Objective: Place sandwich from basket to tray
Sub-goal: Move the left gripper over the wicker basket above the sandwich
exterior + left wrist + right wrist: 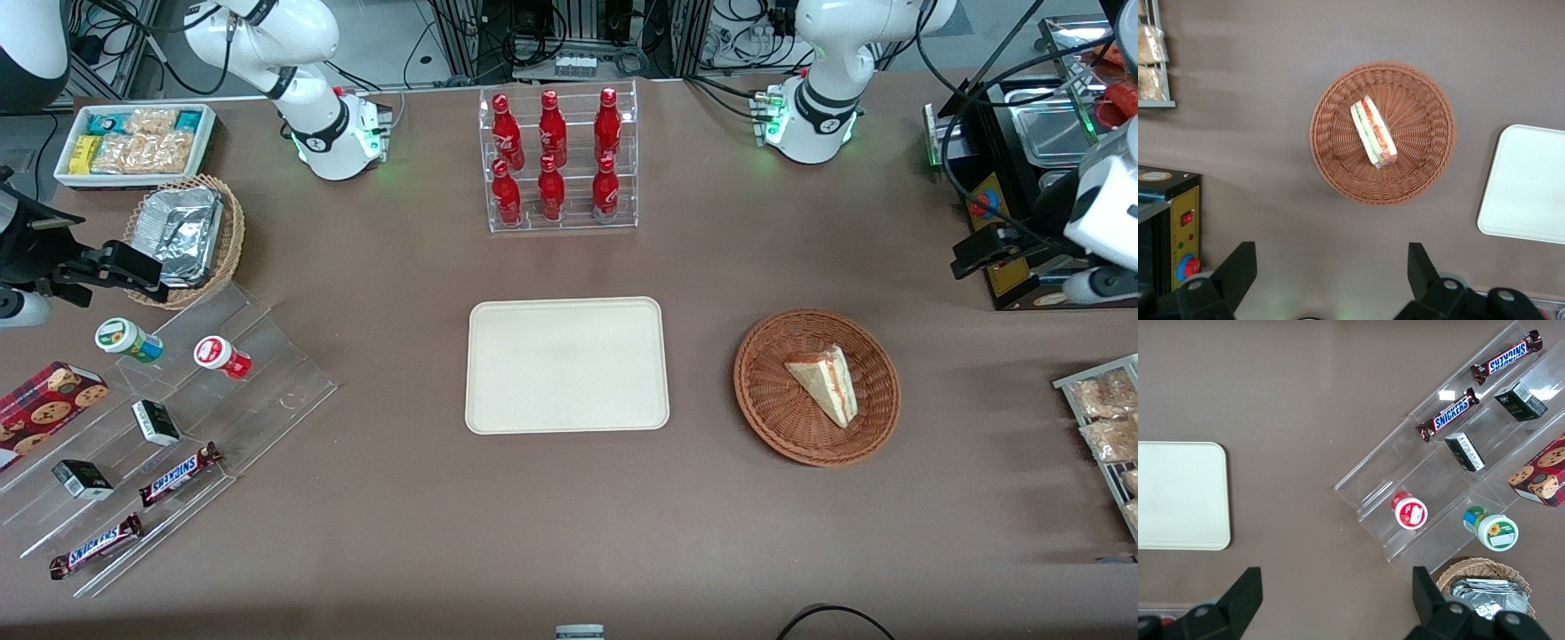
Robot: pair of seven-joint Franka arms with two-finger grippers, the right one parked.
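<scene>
While the left arm's gripper [1330, 275] hangs high above the brown tabletop [400, 533] at the working arm's end, its two black fingers [1238, 267] are spread wide apart with nothing between them. Seen from the wrist camera, the reddish-brown basket [1418, 177] sits well below the gripper and clear of it, and the sandwich [1373, 132] lies inside the basket near its middle, its red, orange and green filling edge turned upward. In the front view the sandwich [825, 382] rests on the woven floor of the basket [772, 418], a pale wedge with its point toward the front camera. Beside the basket, toward the parked arm's end and apart from it, lies the cream tray [566, 364] with bare surface. Farther from the front camera than the tray stands a clear rack of six red bottles [556, 160]. A black unit with a yellow panel and red button [1181, 230] stands near the gripper, and a wire rack of snack packets [1102, 418] sits at the tabletop's edge at the working arm's end. Toward the parked arm's end are a clear stepped display [267, 356] carrying two Snickers bars [180, 474], a cookie box [49, 400], a tan wicker basket with foil trays [229, 240] and a white box of snack packets [133, 142].
</scene>
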